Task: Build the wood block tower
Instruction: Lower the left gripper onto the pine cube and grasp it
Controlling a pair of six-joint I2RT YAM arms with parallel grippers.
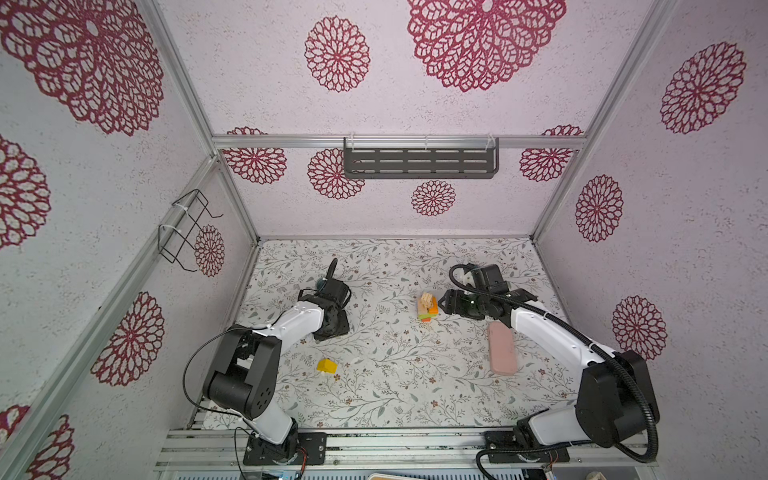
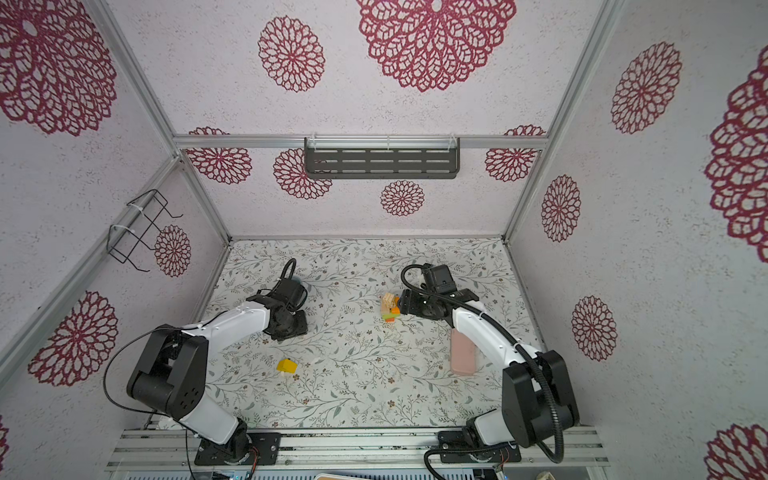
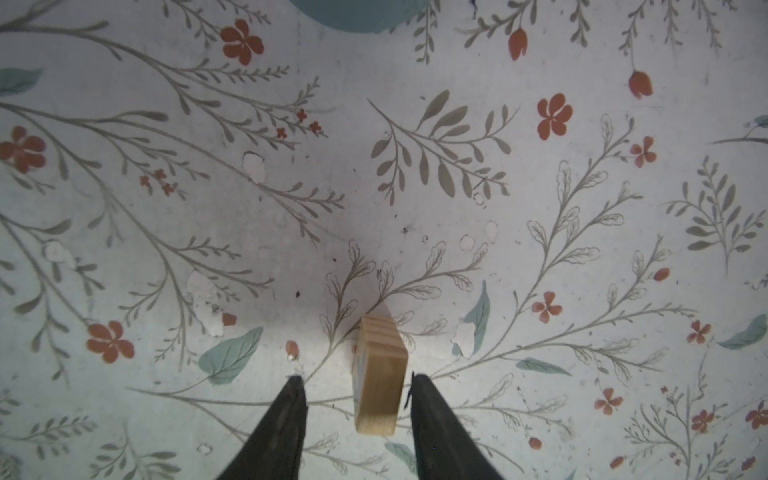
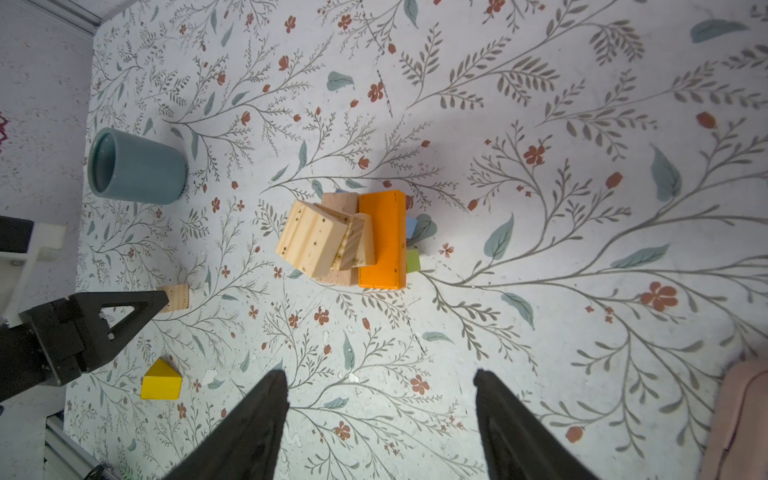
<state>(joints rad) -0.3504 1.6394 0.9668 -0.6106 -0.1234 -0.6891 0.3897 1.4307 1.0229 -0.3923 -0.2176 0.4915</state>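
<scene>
Jaws of the left gripper stand partly apart in the left wrist view, astride a plain wood block that lies on the floral table. One finger sits close against the block's side; whether it touches I cannot tell. Bare table shows between the block and the other finger, so the block is straddled, not clamped. A curve of the grey-blue mug shows at the frame's edge.

From the right wrist view, the right gripper is spread wide with only table between its fingers, facing the tower. On top a grooved pale block sits tilted against a second pale block on edge. An orange block lies alongside, and slivers of a light blue block and a green block peep out below. A yellow triangular block lies alone, well apart from the tower.

Both top views place the tower near the table's middle, just in front of the right gripper's fingertips. The left gripper points down over on the left, its fingertips hidden under its wrist. A pink slab lies beside the right forearm.
</scene>
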